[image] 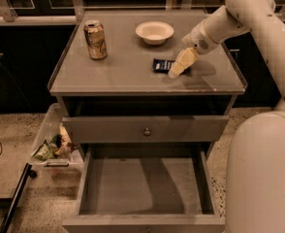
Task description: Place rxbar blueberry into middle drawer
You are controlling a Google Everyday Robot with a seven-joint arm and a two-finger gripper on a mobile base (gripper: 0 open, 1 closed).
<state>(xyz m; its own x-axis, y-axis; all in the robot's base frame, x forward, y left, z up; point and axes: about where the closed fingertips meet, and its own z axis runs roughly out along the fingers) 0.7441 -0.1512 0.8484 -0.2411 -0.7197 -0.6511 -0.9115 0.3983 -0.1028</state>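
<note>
The gripper (175, 68), cream and matt like moulded plastic, hung low over the cabinet top (128, 69) at the right end of the rxbar blueberry (161, 64), whose navy wrapper looked like smooth film. The arm (222, 25) had a smooth, faintly glossy white plastic shell. The cabinet top carried a glassy sheen. The open drawer (142, 191) had a flat, matt grey floor. The drink can (95, 40) shone like metal. The bowl (154, 32) looked glazed.
</note>
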